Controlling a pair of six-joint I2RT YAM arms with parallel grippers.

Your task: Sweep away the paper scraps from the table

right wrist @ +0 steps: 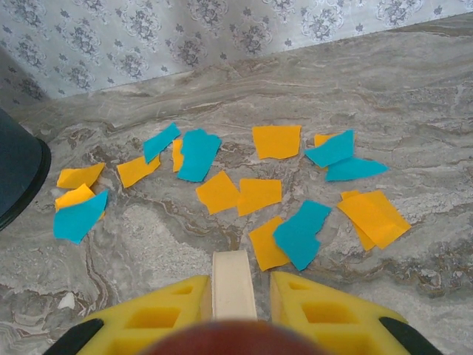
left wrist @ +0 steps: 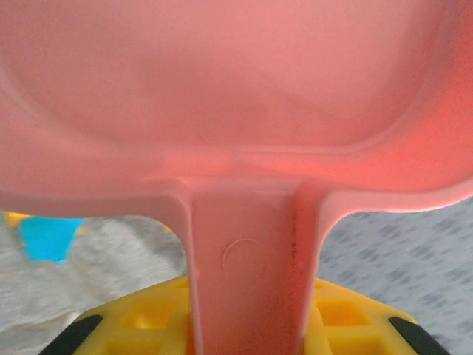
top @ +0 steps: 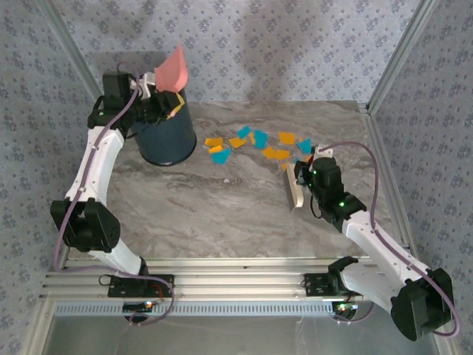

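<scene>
While the orange and teal paper scraps (right wrist: 259,196) lie scattered on the grey marbled stone surface (top: 192,214), both arms hold their implements.
The left tool (left wrist: 247,318) pinches the pink plastic dustpan (left wrist: 236,89) by its handle, tilted above the dark blue round bin (top: 166,137), likely for tipping. The right tool (right wrist: 236,287) is pressed on a flat cream sweeper (right wrist: 233,266) at the near right end of the scraps, placed to push them.

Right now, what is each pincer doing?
Left pincer: closed on the pink dustpan, by its handle.
Right pincer: closed on the cream brush.
</scene>
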